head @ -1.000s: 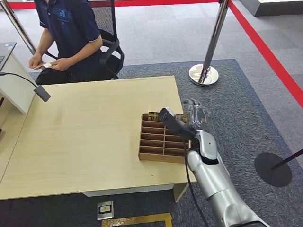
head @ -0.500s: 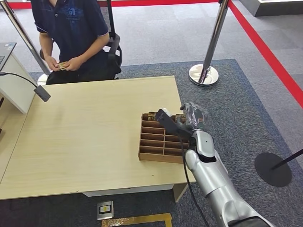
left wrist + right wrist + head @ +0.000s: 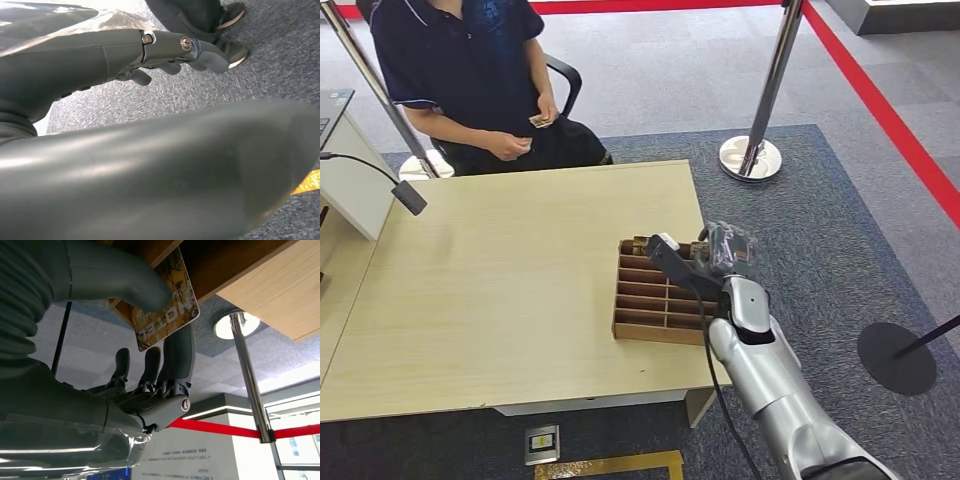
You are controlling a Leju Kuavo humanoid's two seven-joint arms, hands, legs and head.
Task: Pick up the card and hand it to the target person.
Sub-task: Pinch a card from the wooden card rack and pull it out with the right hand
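Right hand point(image 3: 151, 365) has the card point(image 3: 166, 300) pinched thumb-over-fingers, upper middle of the wrist frame, right at the wooden tray point(image 3: 660, 300), probably mid-lift. Left hand point(image 3: 166, 55) hangs, looks empty.

Head view: high, facing down over table point(image 3: 509, 270); wrist views: close behind each hand; right shares stanchion point(image 3: 247, 370)

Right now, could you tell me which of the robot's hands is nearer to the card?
Right. The right hand pinches the card at the wooden tray; the left hand hangs over the carpet.
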